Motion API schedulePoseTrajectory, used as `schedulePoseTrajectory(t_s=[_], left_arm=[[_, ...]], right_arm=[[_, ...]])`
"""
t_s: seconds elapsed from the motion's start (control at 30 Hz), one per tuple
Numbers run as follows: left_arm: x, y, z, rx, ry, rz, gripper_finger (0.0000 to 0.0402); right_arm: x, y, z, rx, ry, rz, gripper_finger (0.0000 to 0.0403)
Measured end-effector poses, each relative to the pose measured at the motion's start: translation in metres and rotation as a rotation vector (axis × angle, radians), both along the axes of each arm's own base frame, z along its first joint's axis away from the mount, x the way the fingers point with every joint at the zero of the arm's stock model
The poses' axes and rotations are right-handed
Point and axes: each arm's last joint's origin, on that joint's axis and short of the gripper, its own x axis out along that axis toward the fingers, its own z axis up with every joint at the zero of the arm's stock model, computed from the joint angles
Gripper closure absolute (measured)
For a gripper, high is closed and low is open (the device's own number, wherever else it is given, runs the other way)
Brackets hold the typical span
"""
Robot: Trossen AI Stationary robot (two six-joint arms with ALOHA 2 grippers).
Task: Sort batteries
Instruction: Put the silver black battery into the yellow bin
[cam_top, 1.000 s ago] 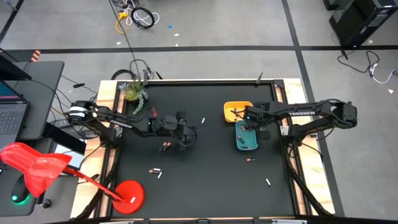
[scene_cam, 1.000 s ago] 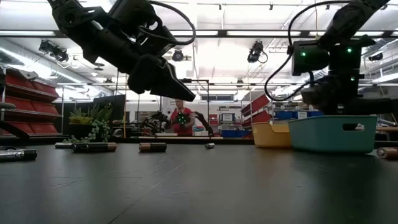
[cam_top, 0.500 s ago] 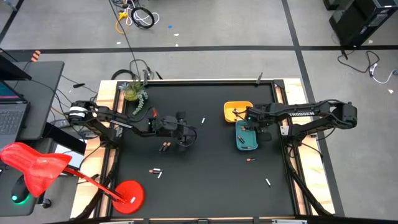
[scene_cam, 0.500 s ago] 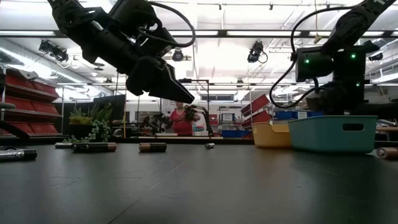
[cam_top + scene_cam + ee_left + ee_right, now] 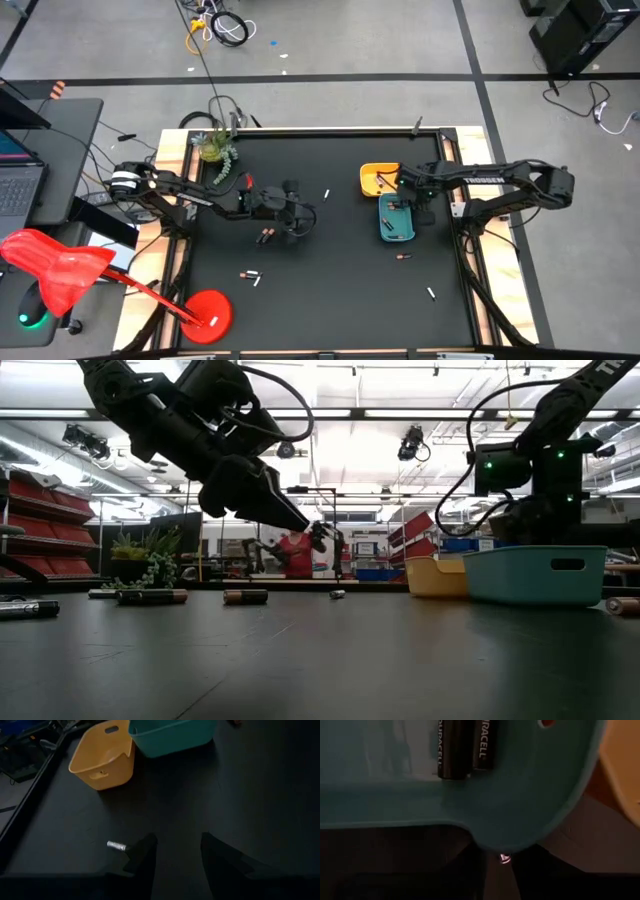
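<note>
Jaws apart, left gripper (image 5: 176,851) hovers beside a silver battery (image 5: 116,845), trays beyond.

The counter (image 5: 330,280) is black. One tray (image 5: 102,757) is yellow, the other tray (image 5: 170,737) teal, holding dark batteries (image 5: 462,747) with pale lettering.

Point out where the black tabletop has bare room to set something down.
The widest bare patch is the near middle of the black tabletop, between the two batteries near the red round disc and the lone pale battery. The far middle strip is also open. It is crowded around the yellow plastic tray, the teal plastic tray and the left pincer.
</note>
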Motion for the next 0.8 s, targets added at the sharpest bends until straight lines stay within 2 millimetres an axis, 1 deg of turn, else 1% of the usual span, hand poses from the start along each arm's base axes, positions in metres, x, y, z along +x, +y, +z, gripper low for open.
schedulePoseTrajectory(t_s=[0.23, 0.3, 0.4, 0.43, 0.57, 0.8], left_arm=[[-0.001, 0.0, -0.002, 0.001, 0.03, 0.0, 0.0245], [-0.001, 0.0, -0.002, 0.005, 0.03, -0.003, 0.0245], [-0.001, 0.0, -0.002, 0.01, 0.024, 0.003, 0.0245], [-0.001, 0.0, -0.002, 0.012, 0.021, 0.006, 0.0245], [-0.001, 0.0, 0.0, 0.013, 0.017, 0.008, 0.0245], [-0.004, 0.0, 0.009, 0.015, -0.011, 0.009, 0.0245]], right_arm=[[0.005, -0.002, -0.011, 0.037, 0.08, 0.006, 0.0325], [0.006, -0.002, -0.01, 0.04, 0.086, 0.005, 0.034], [0.007, -0.003, -0.007, 0.045, 0.085, -0.004, 0.0379], [0.008, -0.003, -0.005, 0.048, 0.08, -0.006, 0.0384], [0.008, -0.003, 0.002, 0.046, 0.055, -0.028, 0.0385], [0.007, -0.003, 0.011, 0.059, 0.085, -0.057, 0.0385]])
